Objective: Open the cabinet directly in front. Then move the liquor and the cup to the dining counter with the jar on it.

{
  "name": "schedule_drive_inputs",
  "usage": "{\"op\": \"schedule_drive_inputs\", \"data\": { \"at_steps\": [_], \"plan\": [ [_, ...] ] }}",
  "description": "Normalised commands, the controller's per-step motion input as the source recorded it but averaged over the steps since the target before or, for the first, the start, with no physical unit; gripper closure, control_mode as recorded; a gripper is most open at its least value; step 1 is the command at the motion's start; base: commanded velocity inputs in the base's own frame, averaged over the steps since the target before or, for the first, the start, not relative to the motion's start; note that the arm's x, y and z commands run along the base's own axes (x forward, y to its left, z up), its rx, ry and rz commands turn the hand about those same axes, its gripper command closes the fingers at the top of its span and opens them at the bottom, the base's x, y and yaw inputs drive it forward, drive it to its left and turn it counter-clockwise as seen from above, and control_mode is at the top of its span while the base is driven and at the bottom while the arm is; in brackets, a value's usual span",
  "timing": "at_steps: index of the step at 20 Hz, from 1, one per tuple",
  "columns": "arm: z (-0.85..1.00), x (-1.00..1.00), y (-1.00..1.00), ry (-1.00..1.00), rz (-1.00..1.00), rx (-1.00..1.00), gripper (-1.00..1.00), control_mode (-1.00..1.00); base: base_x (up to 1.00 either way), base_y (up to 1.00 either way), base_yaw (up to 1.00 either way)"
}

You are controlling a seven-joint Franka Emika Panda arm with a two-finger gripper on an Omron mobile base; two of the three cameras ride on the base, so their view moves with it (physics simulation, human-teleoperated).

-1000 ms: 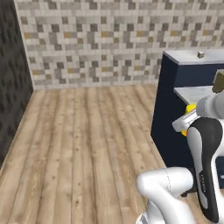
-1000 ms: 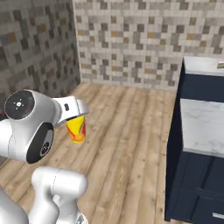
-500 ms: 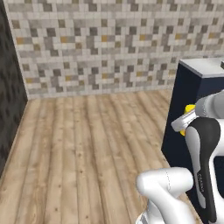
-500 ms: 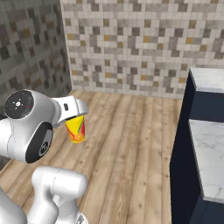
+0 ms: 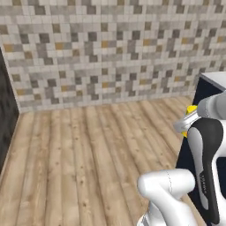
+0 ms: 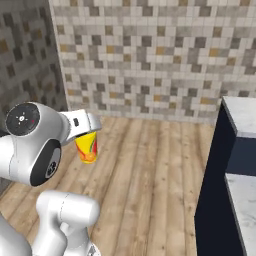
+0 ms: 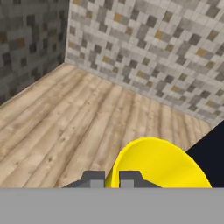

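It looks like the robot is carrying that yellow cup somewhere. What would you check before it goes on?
1. Cup in the gripper: ok, the fingers are shut on its rim.
2. Cup upright: ok, it hangs straight in the right base view.
3. Wooden floor ahead free of obstacles: ok.
4. Navy counter with marble top close on the right: ok, arm apart from it.
5. Jar marking the right counter: cannot tell.
6. Liquor already delivered: cannot tell.

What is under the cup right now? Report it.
Under the cup, held in the gripper and hanging in the air, lies bare wooden floor. The gripper's body covers its rim; the hand view shows its inside.
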Motion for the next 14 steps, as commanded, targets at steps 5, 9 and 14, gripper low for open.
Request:
{"op": "schedule_drive_inputs", "data": {
  "at_steps": [5,9,14],
  "plan": [
    [0.00,0.00,0.00,0.00,0.00,0.00,1.00,1.00,1.00,0.34,-0.11],
    [0.00,0.00,0.00,0.00,0.00,0.00,1.00,1.00,1.00,0.36,-0.11],
    [0.00,0.00,0.00,0.00,0.00,0.00,1.00,1.00,1.00,0.32,-0.11]
  ]
}}
